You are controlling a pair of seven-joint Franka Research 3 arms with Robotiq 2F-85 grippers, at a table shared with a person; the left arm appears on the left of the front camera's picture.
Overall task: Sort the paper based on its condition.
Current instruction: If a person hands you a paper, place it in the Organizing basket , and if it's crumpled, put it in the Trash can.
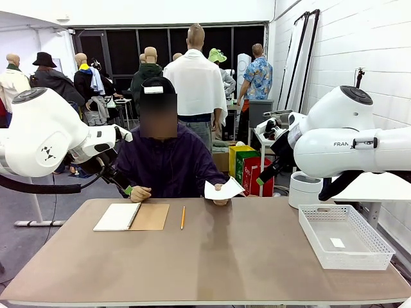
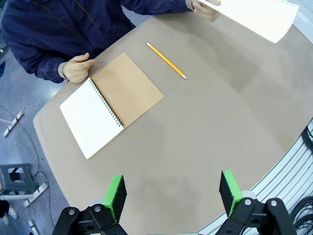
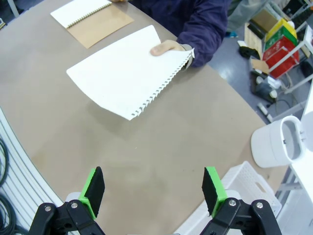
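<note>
A person at the far side holds out a flat white sheet of paper (image 1: pixel 224 188) in one hand, above the table. The same paper (image 3: pixel 125 69) has a torn, perforated edge and is not crumpled; its corner shows as paper (image 2: pixel 259 15) in the left wrist view. My right gripper (image 3: pixel 153 192) hangs open above the table, short of the paper, nothing between its green pads. My left gripper (image 2: pixel 172 194) is open too, high above the table's near left part.
An open spiral notebook (image 1: pixel 131 216) with a brown card cover lies at the far left, a yellow pencil (image 1: pixel 182 217) beside it. A white mesh tray (image 1: pixel 345 235) sits at the right with a small white scrap inside. A white bin (image 1: pixel 304 188) stands beyond the table.
</note>
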